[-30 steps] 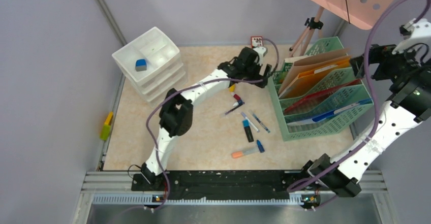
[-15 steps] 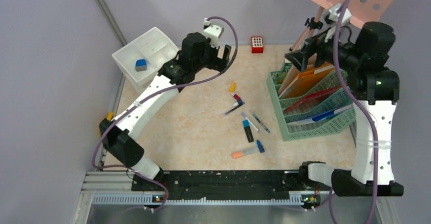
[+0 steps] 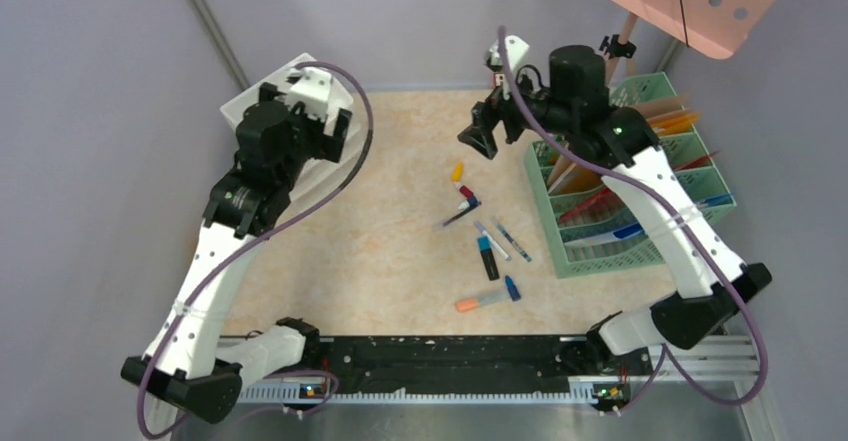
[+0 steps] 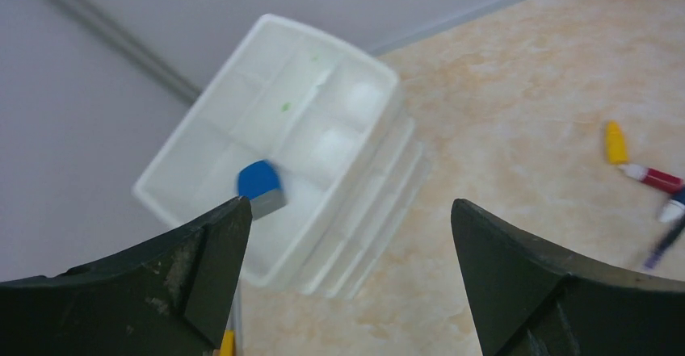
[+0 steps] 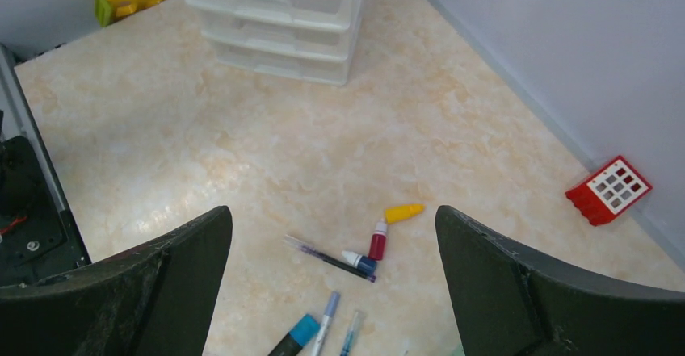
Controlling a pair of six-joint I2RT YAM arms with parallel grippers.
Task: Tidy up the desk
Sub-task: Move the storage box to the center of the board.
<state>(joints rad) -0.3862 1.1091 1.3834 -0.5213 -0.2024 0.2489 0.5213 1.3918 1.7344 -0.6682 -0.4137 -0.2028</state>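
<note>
Top external view: the surface [image 3: 400, 261] fills the walled bay. The left gripper [image 3: 312, 121] has swung from the middle of the far edge to the far left corner, above the white drawer unit [image 3: 318, 166]; the right gripper [image 3: 483, 139] has left the green file rack [image 3: 640, 241] and now hangs near the far edge, beyond the loose pens [image 3: 487, 258].

Left wrist view: jaws spread, nothing held; a blue eraser [image 4: 260, 186] lies in the top tray.

Right wrist view: jaws spread, nothing held; the pens lie unmoved at mid surface.

Judgement: this was repositioning only; the sorting is still to be done.
</note>
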